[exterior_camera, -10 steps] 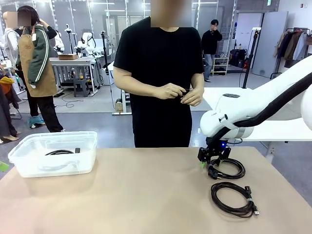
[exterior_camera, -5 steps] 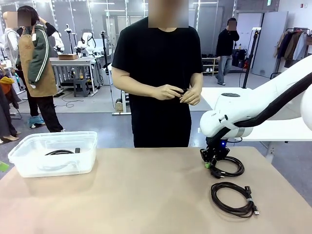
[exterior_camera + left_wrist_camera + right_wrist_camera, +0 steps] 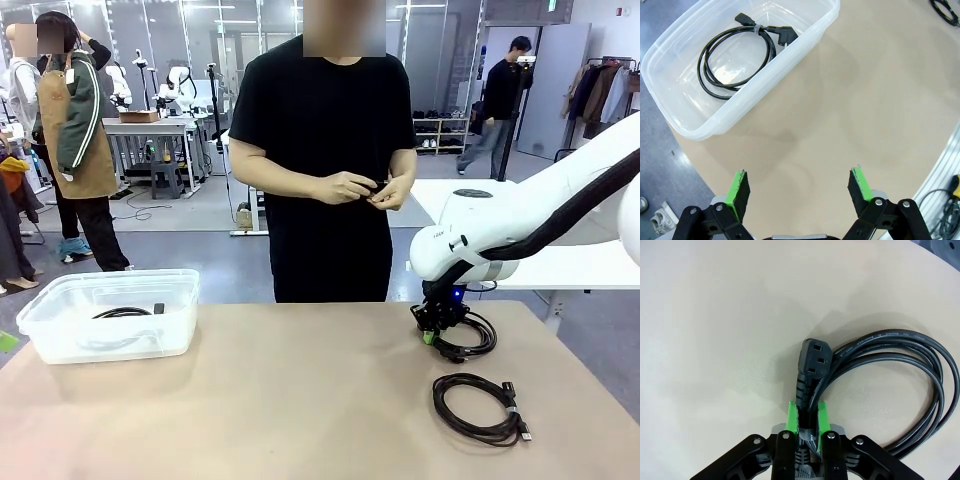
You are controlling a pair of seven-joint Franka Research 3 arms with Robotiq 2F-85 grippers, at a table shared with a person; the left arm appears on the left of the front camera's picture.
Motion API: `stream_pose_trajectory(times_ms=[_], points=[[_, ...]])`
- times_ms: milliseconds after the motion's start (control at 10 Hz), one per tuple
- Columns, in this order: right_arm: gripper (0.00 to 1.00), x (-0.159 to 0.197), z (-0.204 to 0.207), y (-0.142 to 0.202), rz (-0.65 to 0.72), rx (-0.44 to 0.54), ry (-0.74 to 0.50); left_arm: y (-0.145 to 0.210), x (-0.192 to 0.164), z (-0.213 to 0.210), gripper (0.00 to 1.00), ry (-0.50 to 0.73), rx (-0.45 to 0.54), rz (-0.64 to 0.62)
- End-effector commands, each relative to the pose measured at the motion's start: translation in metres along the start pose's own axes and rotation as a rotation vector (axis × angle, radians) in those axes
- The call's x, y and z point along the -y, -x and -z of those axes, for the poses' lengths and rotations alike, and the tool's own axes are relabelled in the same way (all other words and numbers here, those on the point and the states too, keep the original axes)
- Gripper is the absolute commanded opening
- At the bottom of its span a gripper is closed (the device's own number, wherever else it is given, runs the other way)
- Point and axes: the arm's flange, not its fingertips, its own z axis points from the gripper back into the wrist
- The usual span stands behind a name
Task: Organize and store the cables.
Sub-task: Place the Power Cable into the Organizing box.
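Right hand (image 3: 807,414) is clenching the coiled cable (image 3: 892,346) just behind its plug (image 3: 815,357); loose loops could be slipping out or dragging on counter (image 3: 715,315). Left hand (image 3: 800,187) is hovering released.

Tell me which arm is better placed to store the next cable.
Right: the right end effector is shut on the power cable behind its plug; the left end effector hangs open near the box.

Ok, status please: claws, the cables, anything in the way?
Right claw shut on first cable at plug end. Left claw open, empty. Second cable in bin, third cable loose on table. Nothing in the way.
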Motion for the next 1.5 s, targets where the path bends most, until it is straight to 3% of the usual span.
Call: stream_pose_trajectory(times_ms=[0,1000,1100,1200,1400], points=[[0.14,0.000,0.000,0.000,-0.007,0.000,-0.001,0.000,0.001,-0.001,1.00,0.006,0.008,-0.003],[0.18,0.000,0.000,0.000,-0.001,0.000,0.000,0.000,0.001,-0.001,1.00,0.006,0.008,-0.003],[0.18,-0.014,-0.018,-0.001,0.005,-0.009,-0.039,0.000,0.001,-0.001,1.00,0.006,0.008,-0.003],[0.18,-0.028,-0.037,-0.002,0.033,-0.049,0.033,0.000,0.001,-0.001,1.00,0.006,0.008,-0.003],[0.18,-0.068,-0.070,-0.007,0.037,-0.045,0.031,0.000,0.001,-0.001,1.00,0.006,0.008,-0.003]])
